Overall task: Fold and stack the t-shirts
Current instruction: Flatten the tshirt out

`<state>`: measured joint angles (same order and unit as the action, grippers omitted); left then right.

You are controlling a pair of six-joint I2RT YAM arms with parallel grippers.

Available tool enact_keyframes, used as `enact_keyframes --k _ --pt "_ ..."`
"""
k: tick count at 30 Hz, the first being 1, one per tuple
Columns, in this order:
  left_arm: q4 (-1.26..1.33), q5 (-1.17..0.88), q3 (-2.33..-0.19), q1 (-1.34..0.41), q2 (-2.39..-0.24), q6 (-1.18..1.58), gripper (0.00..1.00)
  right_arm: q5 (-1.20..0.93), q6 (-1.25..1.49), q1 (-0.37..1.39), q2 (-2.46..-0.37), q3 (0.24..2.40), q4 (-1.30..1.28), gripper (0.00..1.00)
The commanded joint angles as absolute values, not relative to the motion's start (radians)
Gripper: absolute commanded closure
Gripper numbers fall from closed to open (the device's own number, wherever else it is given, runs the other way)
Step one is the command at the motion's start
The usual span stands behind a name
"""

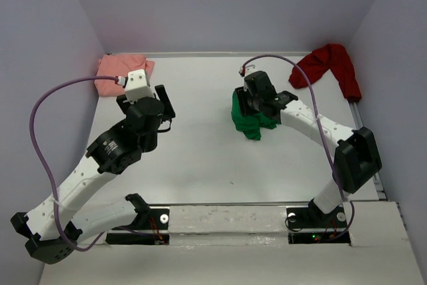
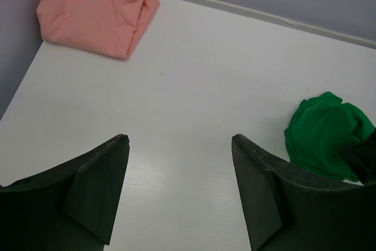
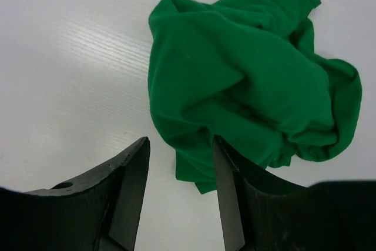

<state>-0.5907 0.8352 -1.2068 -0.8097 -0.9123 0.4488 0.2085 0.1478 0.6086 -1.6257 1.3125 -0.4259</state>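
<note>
- Top external view. The table (image 1: 200, 165) carries three t-shirts, all well apart. The salmon-pink t-shirt (image 1: 119, 71) lies loosely folded in the far left corner. The dark red t-shirt (image 1: 330, 65) lies crumpled in the far right corner. The green t-shirt (image 1: 252, 123) sits bunched right of centre. The right gripper (image 1: 249, 109) is directly over the green heap, and the left gripper (image 1: 165, 106) hovers over bare table near the pink shirt.
- Left wrist view. The left gripper (image 2: 179, 142) is released, its jaws spread wide with only table between them. The salmon-pink t-shirt (image 2: 97, 13) lies ahead to one side, and the green t-shirt (image 2: 326, 133) lies at the opposite edge.
- Right wrist view. The right gripper (image 3: 180, 145) stands with its jaws partly apart and nothing clamped. The green t-shirt (image 3: 247, 86) lies below the fingers, touching neither.
- Hazards, as judged. The heap is wadded, so a pinch here may catch several layers and lift a lump that cannot be spread. No cloth lies between the jaws yet, and a shallow bite may slip out. Fingertips set too low may also scrape the table.
</note>
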Motion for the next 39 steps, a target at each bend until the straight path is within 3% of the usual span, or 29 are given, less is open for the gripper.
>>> enact_keyframes --k 1,24,27,28,31,37,39 --pt "-0.586 0.870 -1.244 -0.808 -0.890 0.442 0.20 0.204 0.180 0.614 -1.612 1.261 -0.338 0.48" --pt "-0.589 0.871 -1.226 -0.808 -0.865 0.437 0.20 0.348 0.127 0.614 -1.712 1.379 -0.339 0.49" --pt "-0.588 0.876 -1.220 -0.808 -0.859 0.434 0.20 0.338 0.141 0.614 -1.732 1.362 -0.334 0.55" --pt "-0.589 0.879 -1.218 -0.808 -0.859 0.433 0.20 0.334 0.149 0.614 -1.736 1.358 -0.330 0.63" --pt "-0.592 0.879 -1.218 -0.808 -0.859 0.434 0.20 0.310 0.156 0.614 -1.747 1.335 -0.301 0.73" --pt "-0.595 0.884 -1.213 -0.808 -0.853 0.433 0.20 0.318 0.147 0.614 -1.776 1.355 -0.290 0.74" --pt "-0.597 0.885 -1.213 -0.808 -0.854 0.434 0.20 0.324 0.143 0.614 -1.779 1.373 -0.290 0.79"
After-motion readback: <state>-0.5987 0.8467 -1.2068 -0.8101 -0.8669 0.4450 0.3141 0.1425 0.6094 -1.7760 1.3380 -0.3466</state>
